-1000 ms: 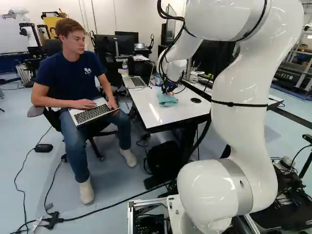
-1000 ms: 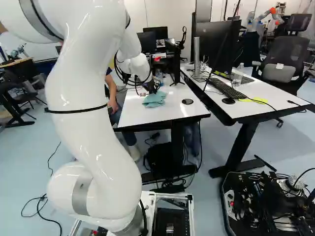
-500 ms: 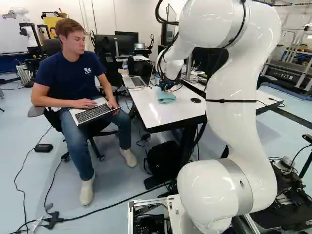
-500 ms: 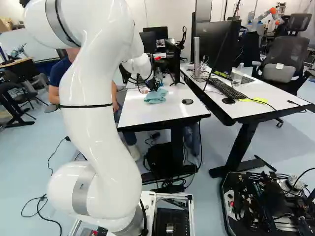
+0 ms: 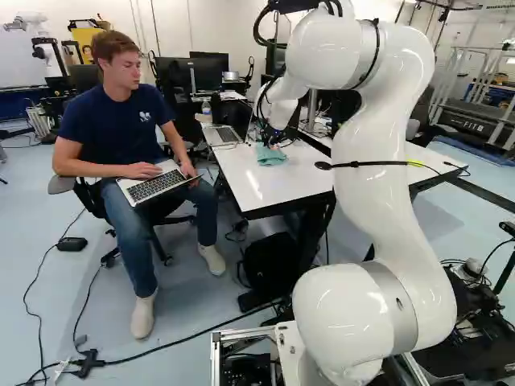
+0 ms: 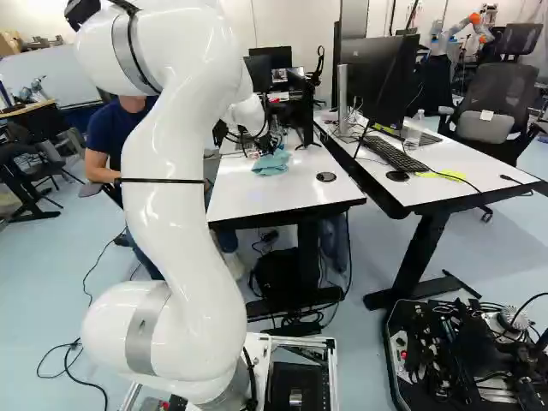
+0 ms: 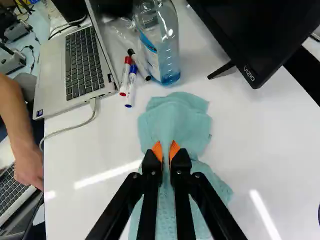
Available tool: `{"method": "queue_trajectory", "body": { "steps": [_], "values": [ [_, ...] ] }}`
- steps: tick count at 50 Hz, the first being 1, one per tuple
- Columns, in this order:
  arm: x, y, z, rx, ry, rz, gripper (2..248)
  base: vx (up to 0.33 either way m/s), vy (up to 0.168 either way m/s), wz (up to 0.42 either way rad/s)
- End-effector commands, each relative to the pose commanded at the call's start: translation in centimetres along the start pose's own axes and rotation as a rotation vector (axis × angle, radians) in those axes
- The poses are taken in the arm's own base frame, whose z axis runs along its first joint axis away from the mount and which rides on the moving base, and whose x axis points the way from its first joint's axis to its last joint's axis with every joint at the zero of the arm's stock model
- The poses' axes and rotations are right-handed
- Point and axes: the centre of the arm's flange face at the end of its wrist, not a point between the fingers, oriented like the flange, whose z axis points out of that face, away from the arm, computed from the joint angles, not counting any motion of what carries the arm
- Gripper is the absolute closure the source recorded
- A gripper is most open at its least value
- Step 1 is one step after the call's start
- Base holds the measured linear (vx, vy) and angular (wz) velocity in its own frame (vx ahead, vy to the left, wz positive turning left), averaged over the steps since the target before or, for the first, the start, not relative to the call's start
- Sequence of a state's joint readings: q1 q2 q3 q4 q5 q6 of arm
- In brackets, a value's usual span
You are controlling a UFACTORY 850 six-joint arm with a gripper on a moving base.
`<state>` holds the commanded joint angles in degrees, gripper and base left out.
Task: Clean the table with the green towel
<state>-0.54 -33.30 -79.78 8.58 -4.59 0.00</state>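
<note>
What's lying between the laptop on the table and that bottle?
The wrist view shows a red marker, a blue marker and a black-capped marker there, plus some crumpled clear plastic.

"VIZIO" reads plainly on the frame of the black monitor at the table's far right; "FIT" shows on a dark rail, right and far. The bottle's label I can't make out.

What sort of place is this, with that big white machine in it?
Most likely a robotics lab with office desks: the big white arm reaches over a white table, another robot stands farther back, and there are a laptop, a monitor and a keyboard.
</note>
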Motion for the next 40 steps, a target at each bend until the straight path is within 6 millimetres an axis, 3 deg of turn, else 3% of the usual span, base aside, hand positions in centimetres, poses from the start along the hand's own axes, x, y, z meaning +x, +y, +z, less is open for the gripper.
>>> {"method": "queue_trajectory", "body": {
  "steps": [40],
  "values": [
    [-0.31, -0.01, 0.98, -0.001, -0.018, 0.0, 214, 0.0, 0.0, 0.0]
  ]
}}
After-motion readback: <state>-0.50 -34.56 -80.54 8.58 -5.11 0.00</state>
